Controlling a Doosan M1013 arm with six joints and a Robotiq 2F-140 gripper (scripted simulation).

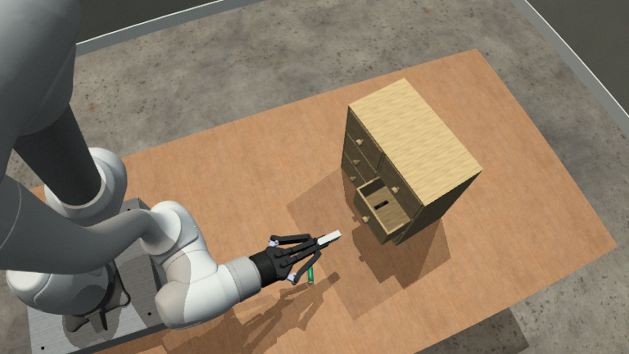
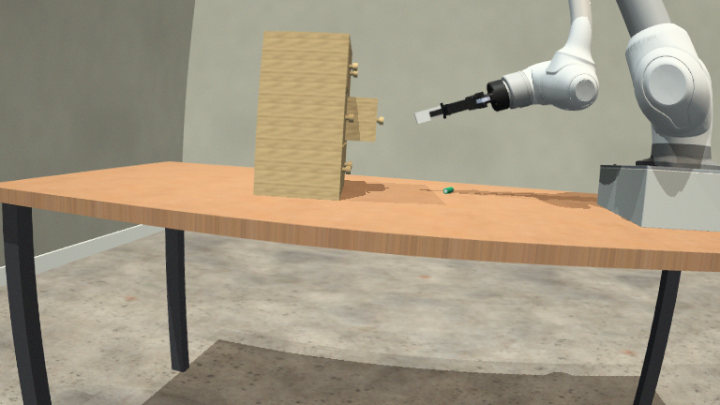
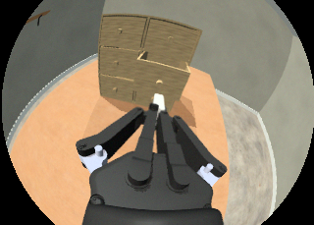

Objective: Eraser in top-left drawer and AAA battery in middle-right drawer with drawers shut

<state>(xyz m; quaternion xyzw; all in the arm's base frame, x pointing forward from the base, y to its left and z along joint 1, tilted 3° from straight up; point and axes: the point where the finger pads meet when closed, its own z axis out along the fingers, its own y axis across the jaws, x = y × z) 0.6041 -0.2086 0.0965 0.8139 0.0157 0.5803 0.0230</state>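
The small wooden chest (image 1: 408, 146) stands upright on the table, with two columns of three drawers. It also shows in the side view (image 2: 302, 113) and the wrist view (image 3: 147, 58). The right drawer of the middle row (image 1: 382, 208) is pulled partly out. A small dark object (image 1: 380, 203) lies inside it; I cannot tell what it is. The other drawers look pushed in. A small green cylinder (image 1: 310, 274) lies on the table below my wrist, also visible in the side view (image 2: 448, 189). My gripper (image 1: 330, 237) is shut and empty, in the air, pointing at the open drawer (image 2: 363, 119) at about its height.
The arm's grey base block (image 2: 658, 193) sits at one end of the table. The chest casts a shadow on the table between itself and the green cylinder.
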